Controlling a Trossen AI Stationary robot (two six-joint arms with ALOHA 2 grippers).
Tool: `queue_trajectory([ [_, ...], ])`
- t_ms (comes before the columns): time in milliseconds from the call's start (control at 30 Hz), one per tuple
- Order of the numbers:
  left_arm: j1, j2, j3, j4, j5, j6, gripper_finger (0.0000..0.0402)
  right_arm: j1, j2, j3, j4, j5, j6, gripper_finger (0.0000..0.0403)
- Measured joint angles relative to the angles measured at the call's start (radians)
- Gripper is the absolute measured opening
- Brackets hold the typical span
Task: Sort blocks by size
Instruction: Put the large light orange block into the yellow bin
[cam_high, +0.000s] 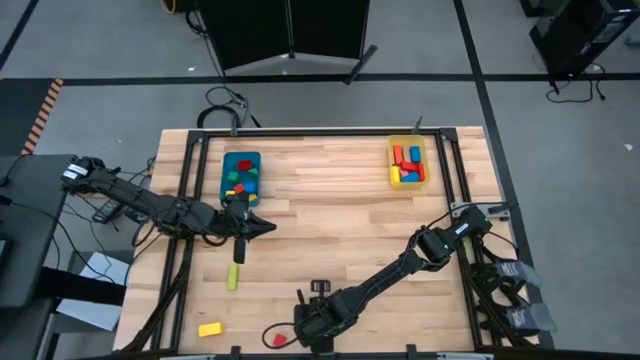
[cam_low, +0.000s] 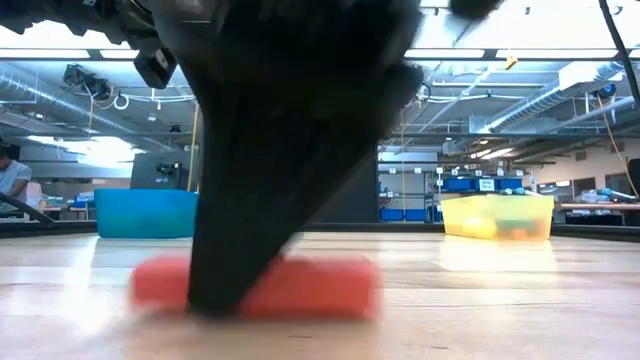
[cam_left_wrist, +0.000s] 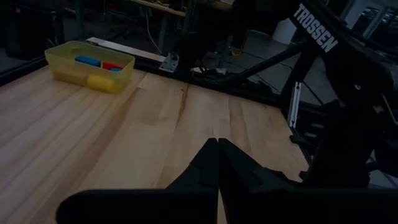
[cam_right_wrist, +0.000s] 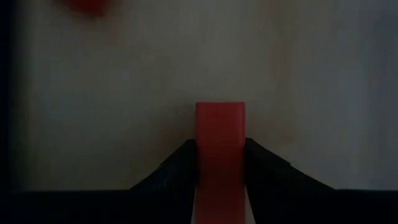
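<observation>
Pale wood-grain tabletop (cam_high: 330, 230) carrying a blue bin (cam_high: 241, 173) of red, green and yellow blocks, a translucent yellow bin (cam_high: 408, 161) (red, blue, yellow bars), a green bar (cam_high: 232, 277), a yellow block (cam_high: 209, 329), and a red bar (cam_right_wrist: 219, 134) between dark fingers (cam_right_wrist: 177, 165).

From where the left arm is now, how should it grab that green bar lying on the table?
Grip the green bar across its narrow width at mid-length, coming straight down. It lies flat, long axis toward the left gripper, with bare wood on both long sides.
</observation>
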Motion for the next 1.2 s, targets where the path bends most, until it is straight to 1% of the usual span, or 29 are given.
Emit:
queue_trajectory([
  [100,0.000,0.000,0.000,0.001,0.000,-0.011,0.0006,-0.019,-0.024,0.021,-0.019,0.115,-0.044,0.0118],
  [267,0.000,0.000,0.000,0.002,0.000,-0.014,0.0006,-0.041,-0.158,0.029,-0.069,0.276,-0.090,0.0118],
  [400,0.000,0.000,0.000,0.014,0.000,-0.015,0.0006,-0.081,-0.224,0.025,-0.195,0.413,-0.112,0.0119],
  [500,0.000,0.000,0.000,0.025,0.000,-0.015,0.0006,-0.132,-0.282,0.026,-0.323,0.504,-0.076,0.0119],
  [567,0.000,0.000,0.000,0.025,0.000,-0.015,0.0006,-0.172,-0.316,0.022,-0.408,0.552,-0.039,0.0119],
  [633,0.000,0.000,0.000,0.025,0.000,-0.016,0.0006,-0.215,-0.348,-0.022,-0.438,0.578,-0.013,0.0119],
  [733,0.000,0.000,0.000,0.025,0.000,-0.019,0.0006,-0.283,-0.412,-0.127,-0.420,0.577,-0.005,0.0119],
  [833,0.000,0.000,0.000,0.033,0.000,-0.026,0.0006,-0.360,-0.513,-0.279,-0.368,0.578,0.012,0.0119],
  [967,0.000,0.000,0.000,0.033,0.000,-0.056,0.0006,-0.477,-0.667,-0.575,-0.275,0.575,0.086,0.0119],
  [1100,0.000,0.000,0.000,0.030,-0.005,-0.089,0.0006,-0.604,-0.887,-0.870,-0.184,0.554,0.196,0.0119],
  [1200,0.000,0.000,0.000,0.017,-0.026,-0.094,0.0006,-0.696,-1.026,-1.059,-0.112,0.524,0.270,0.0119],
])
